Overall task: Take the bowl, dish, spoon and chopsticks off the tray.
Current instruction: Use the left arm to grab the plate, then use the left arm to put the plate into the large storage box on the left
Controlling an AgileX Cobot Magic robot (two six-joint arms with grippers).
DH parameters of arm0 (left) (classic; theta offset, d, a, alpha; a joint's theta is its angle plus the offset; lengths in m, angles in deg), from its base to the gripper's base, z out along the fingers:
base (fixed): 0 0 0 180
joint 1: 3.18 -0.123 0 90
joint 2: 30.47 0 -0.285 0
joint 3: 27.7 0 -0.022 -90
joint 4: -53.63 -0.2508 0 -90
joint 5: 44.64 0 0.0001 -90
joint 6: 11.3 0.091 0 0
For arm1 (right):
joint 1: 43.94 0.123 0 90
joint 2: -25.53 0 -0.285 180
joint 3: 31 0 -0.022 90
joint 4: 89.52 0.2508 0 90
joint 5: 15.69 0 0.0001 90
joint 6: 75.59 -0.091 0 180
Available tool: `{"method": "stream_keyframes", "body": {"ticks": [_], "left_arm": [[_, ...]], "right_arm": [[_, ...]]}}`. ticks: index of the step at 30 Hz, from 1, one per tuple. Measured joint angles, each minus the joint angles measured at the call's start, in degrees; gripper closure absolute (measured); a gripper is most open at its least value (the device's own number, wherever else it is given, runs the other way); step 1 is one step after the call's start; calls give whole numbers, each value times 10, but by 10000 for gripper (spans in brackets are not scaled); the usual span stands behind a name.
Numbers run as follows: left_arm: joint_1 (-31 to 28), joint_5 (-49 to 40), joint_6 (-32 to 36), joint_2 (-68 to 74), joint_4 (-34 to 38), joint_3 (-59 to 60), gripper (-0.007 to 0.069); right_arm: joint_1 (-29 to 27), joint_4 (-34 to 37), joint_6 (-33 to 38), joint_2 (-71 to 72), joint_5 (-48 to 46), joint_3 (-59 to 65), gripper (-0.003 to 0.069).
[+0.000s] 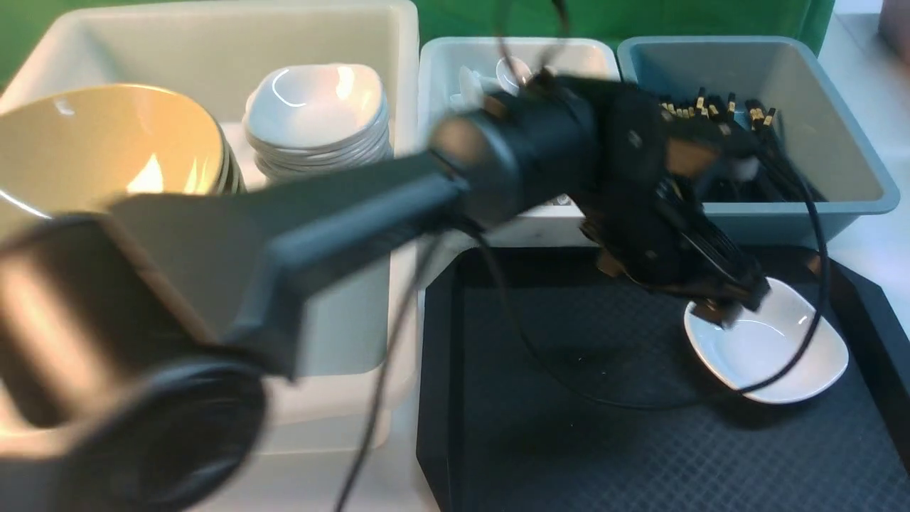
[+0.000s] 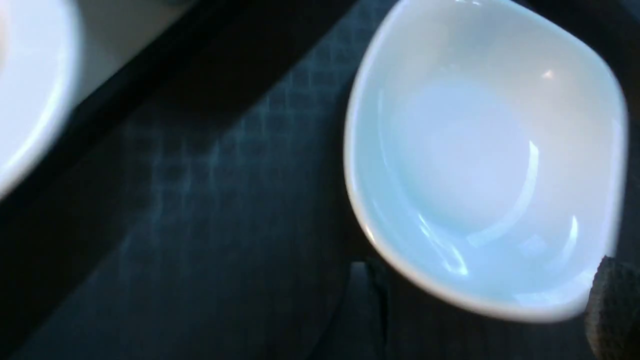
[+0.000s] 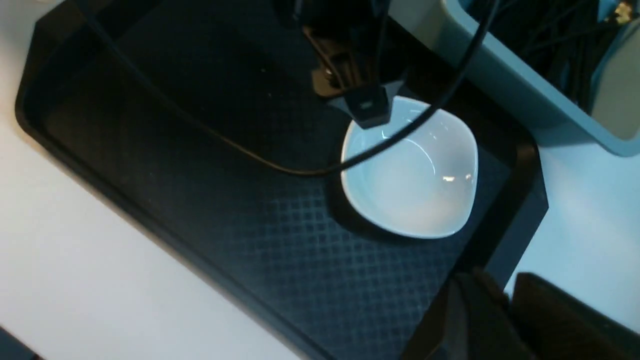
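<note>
- Nearest the lens is my left arm (image 1: 320,227), blurred, reaching from the near left across to the far right, over the tray (image 1: 640,455).
- Left gripper (image 1: 725,306) hangs at the far-left rim of the dish (image 1: 775,348). In its wrist view the fingers (image 2: 612,300) stand wide apart, released, with the dish's edge between them. I cannot tell whether they touch it.
- The dish sits upright on the tray, toward its far right corner.
- A black cable (image 1: 800,355) loops across above the dish.
- Right gripper (image 3: 505,300) shows only as dark finger shapes by the tray's right rim. It is nearly shut.
- Left of the tray is a white tub (image 1: 213,35). It holds a stack of olive-tan bowls (image 1: 106,142) and, to their right, a stack of white dishes (image 1: 320,114).
- Beyond the tray is a small white bin (image 1: 441,78) with white spoons (image 1: 512,71) in it. To its right, a grey-blue bin (image 1: 839,142) holds a bundle of chopsticks (image 1: 711,107).
</note>
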Motion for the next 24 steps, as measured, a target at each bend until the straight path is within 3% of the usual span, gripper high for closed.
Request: {"method": "stream_keyframes", "body": {"ticks": [4, 10, 13, 14, 15, 17, 20, 24], "left_arm": [[-1, 12, -18, 60, -2, -54, 117], [0, 4, -31, 130, 3, -121, 154], [1, -11, -31, 145, 4, -146, 249], [3, -32, -31, 152, 0, -161, 389], [3, -45, -30, 154, -4, -167, 470], [2, -57, -30, 154, -1, -178, 540], [-3, -114, -16, 141, -17, -215, 601], [-19, -217, 14, 99, -82, -277, 622]], "right_arm": [[0, -4, -6, 3, 0, 23, 622], [0, -7, -4, 2, 0, 41, 626], [0, -7, 2, 2, 0, 44, 626], [0, -7, 4, 2, 0, 44, 626], [0, -7, 7, 2, 0, 44, 626], [0, -7, 7, 2, 0, 44, 626], [0, -7, 7, 2, 3, 44, 626], [0, 3, 7, 2, 41, 44, 626]]}}
